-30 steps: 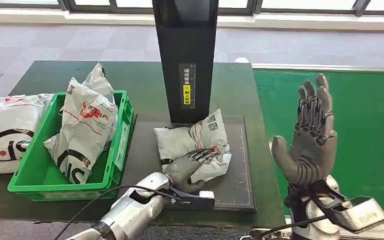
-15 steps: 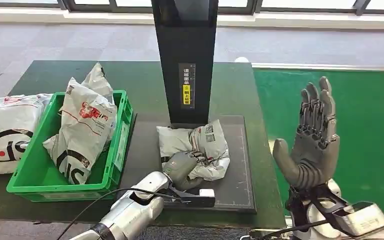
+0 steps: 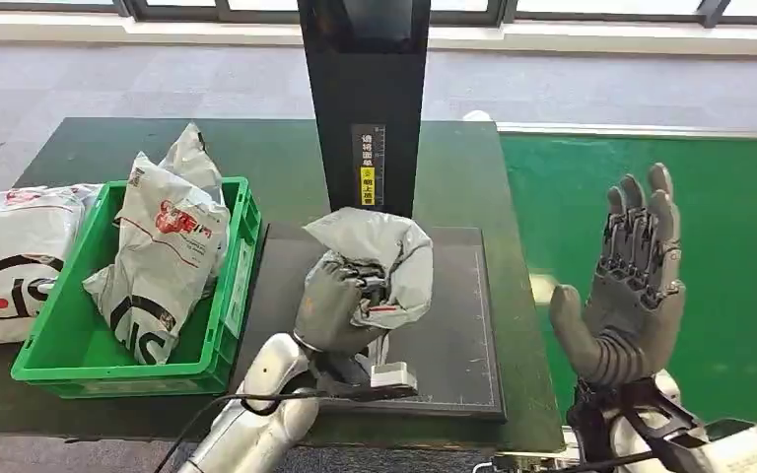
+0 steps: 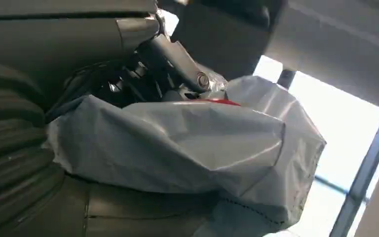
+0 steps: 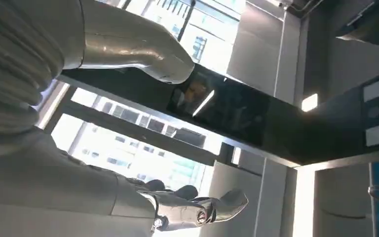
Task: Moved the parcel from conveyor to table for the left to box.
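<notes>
My left hand (image 3: 337,307) grips a crumpled grey parcel (image 3: 382,258) and holds it lifted above the black scale pad (image 3: 458,335) in front of the dark scanner post (image 3: 365,108). Up close in the left wrist view, the same grey parcel (image 4: 187,148) bulges out of my left hand (image 4: 39,163), with dark fingers (image 4: 128,86) wrapped over it. My right hand (image 3: 626,286) is raised upright over the green conveyor (image 3: 720,256), palm facing left, fingers straight and apart, holding nothing. The green box (image 3: 222,325) stands to the left of the pad.
Inside the green box leans a white parcel with red print (image 3: 163,261). Another large white parcel (image 3: 5,261) lies on the dark table (image 3: 256,148) at far left. The scanner post rises just behind the pad.
My left hand closed around the grey parcel and raised it off the scale pad, bunching it up. My right hand drifted slightly right, still spread.
</notes>
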Robot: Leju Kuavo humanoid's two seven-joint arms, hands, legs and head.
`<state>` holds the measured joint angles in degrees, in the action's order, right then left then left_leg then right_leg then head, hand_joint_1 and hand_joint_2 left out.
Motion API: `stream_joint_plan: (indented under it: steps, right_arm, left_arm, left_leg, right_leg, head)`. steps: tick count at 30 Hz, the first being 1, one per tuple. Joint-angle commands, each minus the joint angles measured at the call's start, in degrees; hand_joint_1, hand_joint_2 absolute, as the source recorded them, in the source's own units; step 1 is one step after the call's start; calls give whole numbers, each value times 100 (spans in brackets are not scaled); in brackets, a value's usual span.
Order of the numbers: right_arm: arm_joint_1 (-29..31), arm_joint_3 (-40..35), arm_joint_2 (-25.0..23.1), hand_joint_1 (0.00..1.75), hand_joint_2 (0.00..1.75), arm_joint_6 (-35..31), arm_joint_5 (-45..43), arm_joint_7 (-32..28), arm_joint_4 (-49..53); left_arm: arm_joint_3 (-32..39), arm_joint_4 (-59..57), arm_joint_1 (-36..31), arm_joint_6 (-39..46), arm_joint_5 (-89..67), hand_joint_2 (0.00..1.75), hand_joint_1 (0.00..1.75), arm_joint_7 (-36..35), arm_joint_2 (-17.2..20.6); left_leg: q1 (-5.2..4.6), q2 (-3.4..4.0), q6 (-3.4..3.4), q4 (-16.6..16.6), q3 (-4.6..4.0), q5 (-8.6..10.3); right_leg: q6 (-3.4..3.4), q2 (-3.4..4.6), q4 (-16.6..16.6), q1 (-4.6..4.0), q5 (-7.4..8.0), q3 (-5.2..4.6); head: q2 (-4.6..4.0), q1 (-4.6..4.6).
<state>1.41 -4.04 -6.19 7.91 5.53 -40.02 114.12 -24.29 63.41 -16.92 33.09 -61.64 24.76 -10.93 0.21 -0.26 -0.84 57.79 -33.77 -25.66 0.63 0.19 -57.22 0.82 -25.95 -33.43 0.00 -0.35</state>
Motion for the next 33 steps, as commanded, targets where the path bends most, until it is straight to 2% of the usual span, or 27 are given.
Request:
stream_joint_plan:
  steps: [1,5,8,9,12,13,14,15,16,20,23,24,26,31,33]
  right_arm:
    - [73,-90,115,0,175,0,-117,2,-30]
    - [88,-76,114,0,175,22,-135,2,-51]
    - [72,-83,105,0,175,4,-131,2,-65]
    - [66,-94,100,0,175,-6,-132,2,-65]
    - [91,-136,92,0,175,-41,-155,2,-85]
    - [125,-149,81,0,175,-55,-146,2,-104]
    - [132,-162,84,0,175,-93,-122,2,-102]
    - [136,-167,88,0,175,-95,-123,2,-103]
    - [169,-186,86,0,175,-54,-141,2,-147]
    - [260,-213,84,0,175,-71,-121,2,-237]
    - [339,-237,62,0,175,-75,-98,2,-322]
    - [330,-255,74,0,175,-118,-77,2,-313]
    - [330,-255,74,0,175,-118,-77,2,-313]
    - [68,-365,174,0,175,-353,2,2,-30]
    - [68,-365,174,0,175,-353,2,2,-30]
  left_arm:
    - [323,814,353,-66,37,175,175,156,172]
    - [402,860,317,114,64,175,175,197,161]
    - [764,1568,474,691,164,175,175,256,184]
    - [1039,2058,644,691,253,175,175,402,155]
    - [2445,3280,1109,691,335,175,175,1347,-431]
    - [2818,3631,1130,691,918,175,175,1524,-390]
    - [2839,3624,1137,691,1757,175,175,1524,-99]
    - [2997,3685,1085,691,1977,175,175,1524,-29]
    - [3589,3672,864,691,1953,175,175,1524,-20]
    - [3912,2891,216,691,2521,175,175,1524,275]
    - [4565,1861,-699,691,2325,175,175,1283,488]
    - [4550,1513,-868,662,2332,175,175,1203,584]
    - [4550,1513,-868,662,2332,175,175,1203,584]
    - [4328,-587,-1682,67,2044,175,175,684,822]
    - [4328,-587,-1682,67,2044,175,175,684,822]
  left_leg:
    - [0,12,1,-4,4,-1]
    - [1,13,1,-9,7,2]
    - [2,12,1,-4,2,0]
    - [2,17,1,-8,6,0]
    - [4,29,-1,4,-3,-7]
    - [6,34,-1,6,-7,-8]
    - [8,54,-2,8,-2,-16]
    - [5,37,-2,4,-4,-8]
    - [7,48,-5,-5,11,-10]
    - [6,38,-10,-12,9,0]
    - [13,-5,-7,-6,-3,8]
    - [14,-2,-7,-9,-3,12]
    - [11,-3,-15,-11,3,15]
    - [10,-22,-19,-12,3,28]
    - [12,-41,-17,-17,5,36]
  right_leg:
    - [-3,9,4,-1,3,2]
    - [-4,7,10,-3,6,5]
    - [-3,7,5,-3,4,1]
    - [-5,11,9,-3,5,4]
    - [-4,26,-2,-5,4,-9]
    - [-5,31,-5,-6,5,-11]
    - [-7,49,-6,-9,3,-13]
    - [-6,35,-5,-6,5,-13]
    - [-10,46,2,-8,5,-4]
    - [-17,35,0,-9,6,-6]
    - [-16,-11,-3,-14,-2,-4]
    - [-18,-10,-1,-15,3,-5]
    - [-17,-10,-3,-10,2,0]
    - [-22,-26,-2,-10,12,4]
    - [-24,-46,4,-12,12,12]
  head:
    - [0,0]
    - [0,0]
    - [0,0]
    - [0,0]
    - [0,0]
    - [0,0]
    - [0,0]
    - [0,0]
    - [0,0]
    - [0,-2]
    - [0,-2]
    - [0,0]
    - [0,-2]
    - [0,0]
    - [0,-2]
